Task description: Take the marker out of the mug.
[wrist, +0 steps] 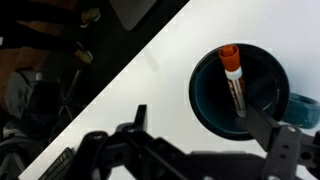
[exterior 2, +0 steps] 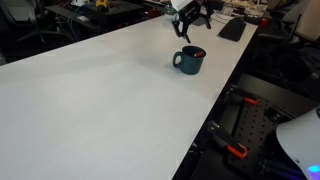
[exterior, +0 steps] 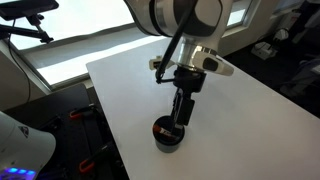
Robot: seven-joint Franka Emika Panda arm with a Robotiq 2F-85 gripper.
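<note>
Hovering just above the mug (exterior: 168,136), the gripper (exterior: 180,112) holds nothing, its fingers (wrist: 140,120) spread wide in the wrist view, while the marker (wrist: 233,80) leans inside the mug with its orange end near the rim. To lift it cleanly, I judge the fingers should centre over that orange end, drop either side of the barrel clear of the mug wall, close, then rise straight up so the mug does not slide on the white table (exterior 2: 90,100). No brand or lettering is readable on marker or mug.
</note>
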